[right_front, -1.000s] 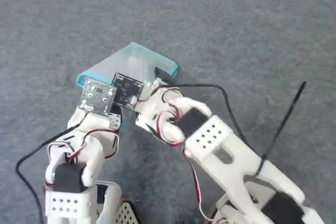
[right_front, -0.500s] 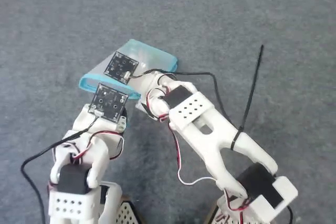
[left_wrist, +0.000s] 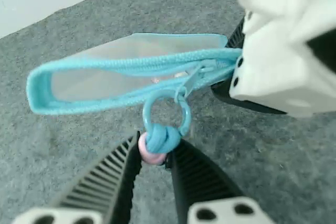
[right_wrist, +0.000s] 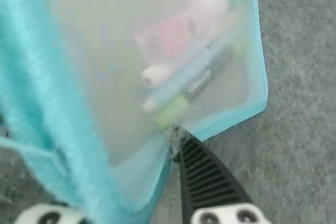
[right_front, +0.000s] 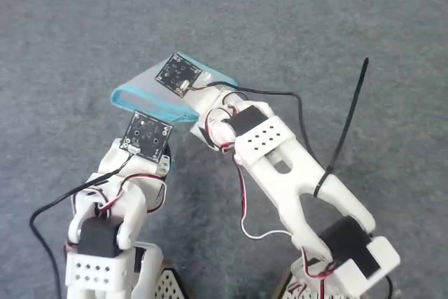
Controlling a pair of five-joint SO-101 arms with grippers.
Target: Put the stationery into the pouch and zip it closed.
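The translucent light-blue pouch (right_front: 143, 96) is held off the grey table between the two arms. In the left wrist view its zip edge (left_wrist: 121, 69) faces me, with the slider (left_wrist: 198, 72) near the end by the right arm. A ring and a knotted blue pull tab (left_wrist: 157, 139) hang from the slider. My left gripper (left_wrist: 155, 153) is shut on that tab. Pens and other stationery (right_wrist: 181, 82) show through the pouch wall (right_wrist: 105, 51). My right gripper (right_wrist: 176, 145) is shut on the pouch's end edge.
Grey carpet-like table surface (right_front: 350, 47) lies all around, with open room to the right and at the back. A black cable tie (right_front: 346, 127) sticks up from the right arm. The right arm's white body (left_wrist: 283, 51) stands close beside the pouch.
The right arm lowered its open gripper, shifting it slightly, and closed it on the pouch. The left wrist stayed still, keeping hold of the pull tab.
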